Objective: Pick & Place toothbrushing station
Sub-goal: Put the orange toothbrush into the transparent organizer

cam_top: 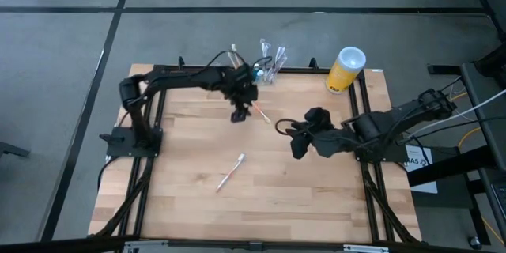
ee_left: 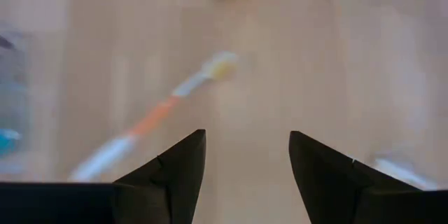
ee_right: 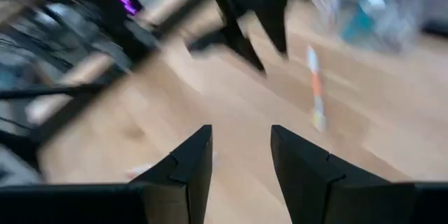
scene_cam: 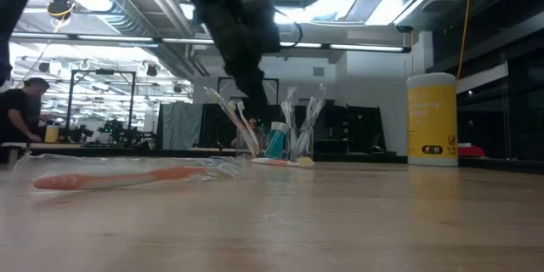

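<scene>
Nearby, yellow cylinder (scene_cam: pixel 432 120) bears a small label, unreadable.

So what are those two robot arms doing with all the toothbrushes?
The left gripper hangs open above an orange and white toothbrush lying on the wooden table, close to the clear toothbrushing station at the far edge. The right gripper is open too, near the middle, holding nothing. Another toothbrush lies nearer the front. A yellow cylinder stands at the far right corner.
</scene>
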You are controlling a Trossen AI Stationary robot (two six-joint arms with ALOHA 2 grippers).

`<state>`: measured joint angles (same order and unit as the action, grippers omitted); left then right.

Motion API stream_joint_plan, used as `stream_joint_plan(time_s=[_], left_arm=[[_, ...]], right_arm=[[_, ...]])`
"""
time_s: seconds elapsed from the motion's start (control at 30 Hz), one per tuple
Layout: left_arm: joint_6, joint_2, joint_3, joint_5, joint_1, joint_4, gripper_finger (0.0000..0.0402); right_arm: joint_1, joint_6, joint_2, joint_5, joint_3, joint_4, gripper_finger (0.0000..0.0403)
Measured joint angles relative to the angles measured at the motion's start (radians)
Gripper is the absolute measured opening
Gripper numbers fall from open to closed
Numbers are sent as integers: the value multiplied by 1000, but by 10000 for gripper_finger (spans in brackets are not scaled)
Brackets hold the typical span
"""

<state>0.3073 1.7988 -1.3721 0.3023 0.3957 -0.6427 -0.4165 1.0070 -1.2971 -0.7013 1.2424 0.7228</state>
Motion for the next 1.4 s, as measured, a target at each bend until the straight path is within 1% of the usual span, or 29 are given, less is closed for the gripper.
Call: stream_joint_plan(time_s=[0.07, 0.2, 0.27, 0.37, 0.5, 0.6, 0.8, 0.87, 1.03, 1.17, 1.37, 1.4], left_arm=[[58, 44, -55, -7, 29, -21, 200], [154, 146, -143, 19, 78, -109, 200], [202, 191, -180, 19, 92, -152, 200], [248, 242, -225, 28, 104, -179, 200], [224, 283, -247, 90, 118, -117, 200], [217, 309, -264, 122, 126, -107, 200], [205, 351, -265, 139, 104, -82, 200], [208, 362, -265, 131, 86, -74, 200], [214, 362, -264, 83, 45, 12, 200], [205, 362, -264, 70, 29, 59, 200], [195, 396, -265, 18, 18, 66, 200], [196, 403, -265, -11, 11, 76, 200]], right_arm=[[20, 50, 0, 36, -48, 9, 148], [23, 161, 2, 87, -116, 8, 148], [5, 208, 3, 84, -120, 6, 148], [-28, 276, 4, 42, -120, 4, 148], [-62, 357, 4, -5, -120, 3, 148], [-77, 398, 4, -23, -120, 3, 148], [-86, 416, 4, -41, -120, 3, 148], [-86, 414, 4, -43, -120, 3, 148], [-91, 405, 5, -43, -120, 3, 148], [-106, 402, 4, -43, -120, -9, 148], [-133, 410, 5, -43, -120, -31, 148], [-138, 415, 5, -43, -120, -32, 148]])
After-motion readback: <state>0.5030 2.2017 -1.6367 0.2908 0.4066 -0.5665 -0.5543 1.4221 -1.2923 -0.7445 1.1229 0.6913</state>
